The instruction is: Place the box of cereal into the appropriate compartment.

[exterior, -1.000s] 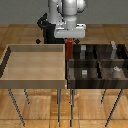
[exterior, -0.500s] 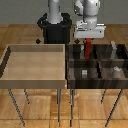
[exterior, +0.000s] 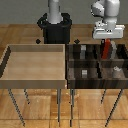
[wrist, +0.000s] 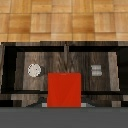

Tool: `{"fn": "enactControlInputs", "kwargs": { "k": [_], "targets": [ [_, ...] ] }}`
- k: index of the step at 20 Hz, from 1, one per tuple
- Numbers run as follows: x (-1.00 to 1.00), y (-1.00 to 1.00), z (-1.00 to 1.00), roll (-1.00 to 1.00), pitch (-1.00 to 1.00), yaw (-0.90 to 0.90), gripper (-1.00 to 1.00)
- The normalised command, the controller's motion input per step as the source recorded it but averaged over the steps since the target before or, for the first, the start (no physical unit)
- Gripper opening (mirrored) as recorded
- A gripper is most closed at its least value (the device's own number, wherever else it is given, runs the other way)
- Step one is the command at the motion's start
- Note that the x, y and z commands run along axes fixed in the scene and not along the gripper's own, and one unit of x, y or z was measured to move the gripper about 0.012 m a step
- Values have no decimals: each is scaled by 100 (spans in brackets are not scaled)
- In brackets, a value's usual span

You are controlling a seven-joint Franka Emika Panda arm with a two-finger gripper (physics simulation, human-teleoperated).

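2 grey objects (exterior: 84, 73) sit in your dark bin's (exterior: 97, 82) near compartments, while farther back your gripper (exterior: 107, 38) is clamped on the box of cereal (exterior: 107, 48), upright over a far compartment on the exterior view's right.

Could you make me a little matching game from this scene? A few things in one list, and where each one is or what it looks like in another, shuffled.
Things:
1. box of cereal
2. light wooden bin
3. dark compartment bin
4. gripper

Descriptions:
A. on the exterior view's left, nothing inside
B. red, held above the compartments
C. split by dividers, small grey objects inside
D. white, shut on the red box

Pairs: 1-B, 2-A, 3-C, 4-D
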Motion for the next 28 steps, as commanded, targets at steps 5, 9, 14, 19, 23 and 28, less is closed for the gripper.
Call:
{"fn": "enactControlInputs", "kwargs": {
  "k": [5,9,14,19,23,28],
  "targets": [
    [-40,80,0,0,0,0,-100],
    [-100,0,0,0,0,0,-100],
    [-100,0,0,0,0,0,-100],
    [-100,0,0,0,0,0,-100],
    [0,0,-75,0,0,0,-100],
    [0,0,-100,0,0,0,-100]
  ]
}}
